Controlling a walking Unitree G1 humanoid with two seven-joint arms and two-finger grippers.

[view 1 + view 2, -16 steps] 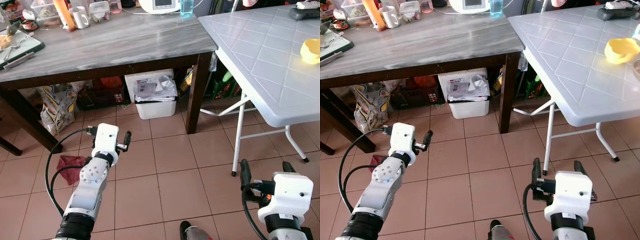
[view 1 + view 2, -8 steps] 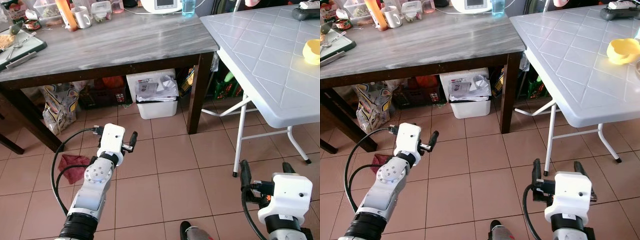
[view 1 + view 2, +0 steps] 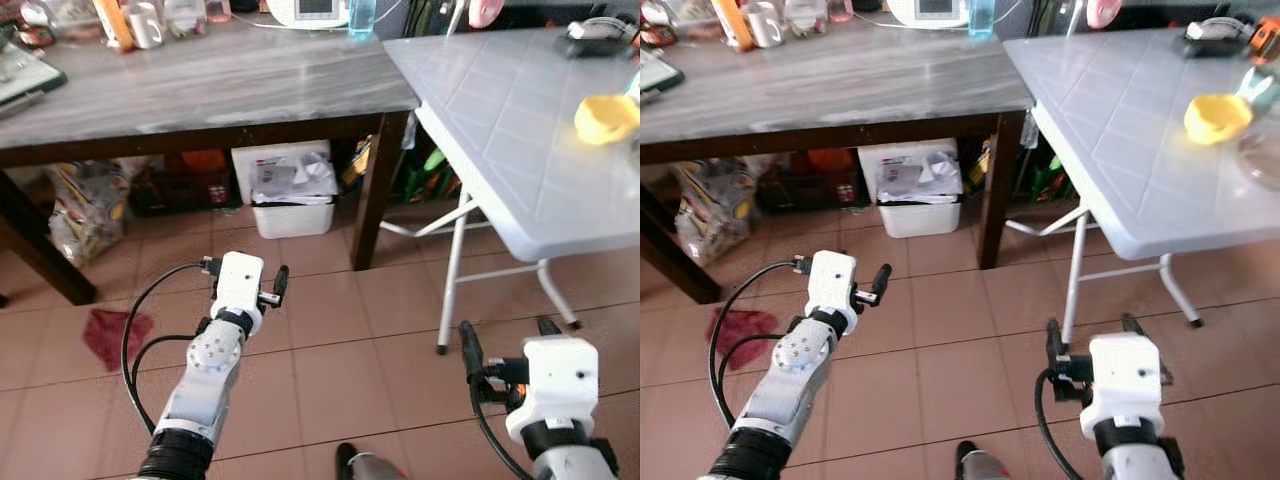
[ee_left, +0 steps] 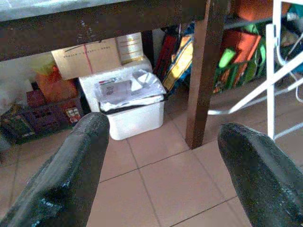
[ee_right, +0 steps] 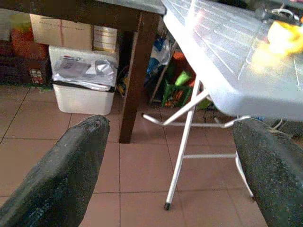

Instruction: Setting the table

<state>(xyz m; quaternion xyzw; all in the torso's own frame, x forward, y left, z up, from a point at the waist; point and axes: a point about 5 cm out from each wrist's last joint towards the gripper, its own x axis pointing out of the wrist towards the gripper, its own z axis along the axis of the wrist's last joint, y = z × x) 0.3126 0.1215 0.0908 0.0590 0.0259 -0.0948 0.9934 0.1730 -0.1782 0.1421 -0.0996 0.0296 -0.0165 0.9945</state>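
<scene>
View has swung right toward the white folding table [image 3: 520, 130]; left gripper [image 4: 161, 161] and right gripper [image 5: 175, 165] both spread, empty, low; right could clip the table leg [image 3: 450, 270] on approach.

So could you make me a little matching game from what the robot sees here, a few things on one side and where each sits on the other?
Things:
1. yellow bowl
2. white bin
3. red cloth
4. white mug

Places:
A. on the tiled floor beside the left arm
B. on the dark wooden table
C. on the white folding table
D. under the dark wooden table

Pairs: 1-C, 2-D, 3-A, 4-B
</scene>
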